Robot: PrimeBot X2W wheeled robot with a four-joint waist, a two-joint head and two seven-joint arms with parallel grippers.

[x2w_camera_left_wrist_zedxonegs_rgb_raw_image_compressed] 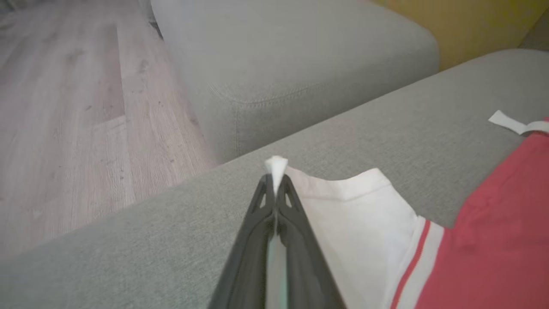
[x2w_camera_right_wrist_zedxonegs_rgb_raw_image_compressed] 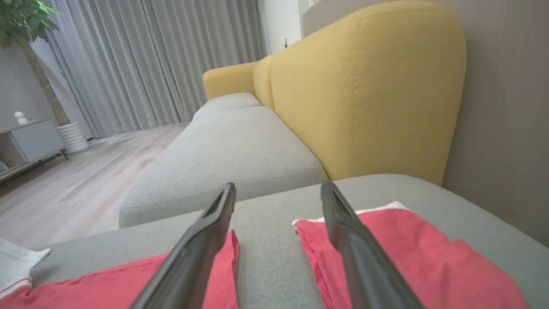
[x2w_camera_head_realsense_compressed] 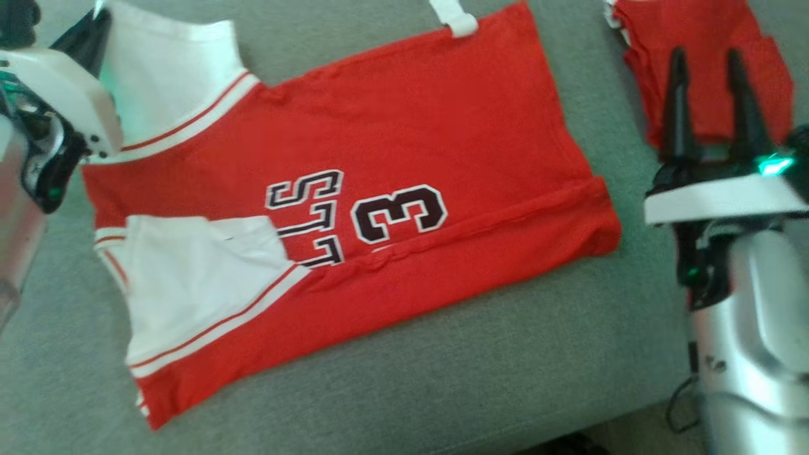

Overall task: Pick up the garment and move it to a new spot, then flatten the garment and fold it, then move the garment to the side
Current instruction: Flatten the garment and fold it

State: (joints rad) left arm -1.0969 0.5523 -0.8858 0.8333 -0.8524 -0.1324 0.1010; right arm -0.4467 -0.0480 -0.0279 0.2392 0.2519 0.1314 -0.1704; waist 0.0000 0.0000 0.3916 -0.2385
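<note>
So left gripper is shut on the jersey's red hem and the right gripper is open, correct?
Not quite. The left gripper is shut on a corner of the white sleeve of the jersey, not the red hem; the left wrist view shows it. The right gripper is open, as you said.

The right forearm (x2w_camera_head_realsense_compressed: 752, 354) is a glossy silver-grey shell, topped by a white band (x2w_camera_head_realsense_compressed: 720, 199) and black wrist parts with a bright teal light (x2w_camera_head_realsense_compressed: 774, 165). A thin dark cable (x2w_camera_head_realsense_compressed: 679, 404) loops beside it. Its jaws are two long, dark, tapering fingers (x2w_camera_head_realsense_compressed: 677, 107). The left wrist housing (x2w_camera_head_realsense_compressed: 63, 95) is white and rounded over black parts. The left fingers (x2w_camera_left_wrist_zedxonegs_rgb_raw_image_compressed: 296, 206) show triangular cut-outs near the tips.
</note>
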